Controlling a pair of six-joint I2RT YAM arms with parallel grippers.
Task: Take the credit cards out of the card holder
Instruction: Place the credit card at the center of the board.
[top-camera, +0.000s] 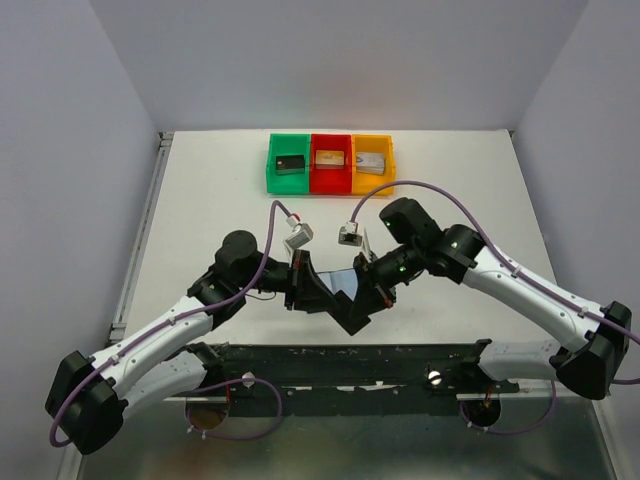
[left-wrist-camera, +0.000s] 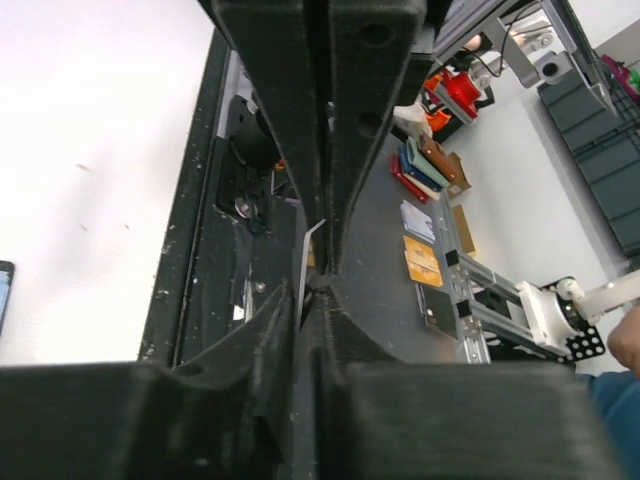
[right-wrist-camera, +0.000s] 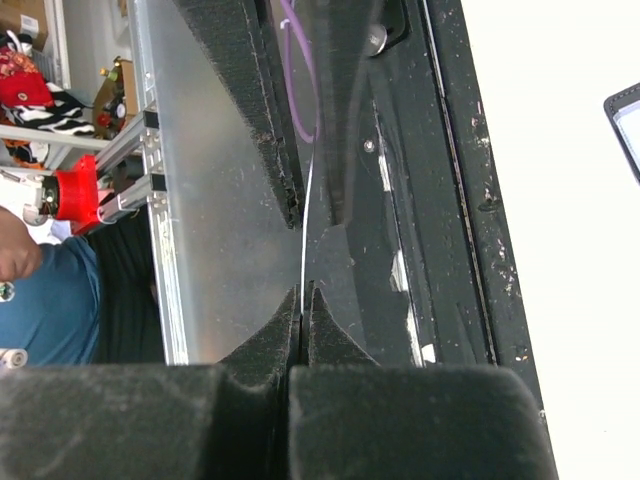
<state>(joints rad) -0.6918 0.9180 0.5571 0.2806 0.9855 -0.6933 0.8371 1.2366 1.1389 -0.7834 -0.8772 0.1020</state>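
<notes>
**Credit card** (right-wrist-camera: 304, 235)
- It shows edge-on in both wrist views, as a thin pale line.
- It runs straight from the tips of the right gripper (right-wrist-camera: 302, 296) to the tips of the left gripper (right-wrist-camera: 306, 212), with its faces parallel to the finger pads.
- I cannot tell whether that run is its long side. No face shows, so its colour is unknown.

**Card holder** (top-camera: 343, 282)
- It lies open on the table (top-camera: 200, 200) with the blue-grey inner face up.
- It sits in the crook between the two grippers, just beyond their meeting tips on the far side.
- The fingers partly cover it. The visible patch stretches from one gripper toward the other.

**View differences**
- The top view shows the grippers tip to tip in a V with the holder between them.
- The right wrist view catches only a dark-rimmed corner of the holder at its right margin.
- The left wrist view shows only a sliver of the holder at its left margin.
- Both wrist views show the card.

**Grippers**
- Right: the fingers are pressed together on one end of the card, with no gap.
- Left: the opening is narrow, with a finger on each side of the card's other end.
- In the right wrist view a slim gap shows between the left fingers, with purple cable visible through it. I cannot tell whether the pads touch the card.

**Beyond the grippers**
- A green bin (top-camera: 272, 170), a red bin (top-camera: 331, 188) and a yellow bin (top-camera: 390, 166) stand in a row on the far side, well apart from both grippers, with a block in each.
</notes>
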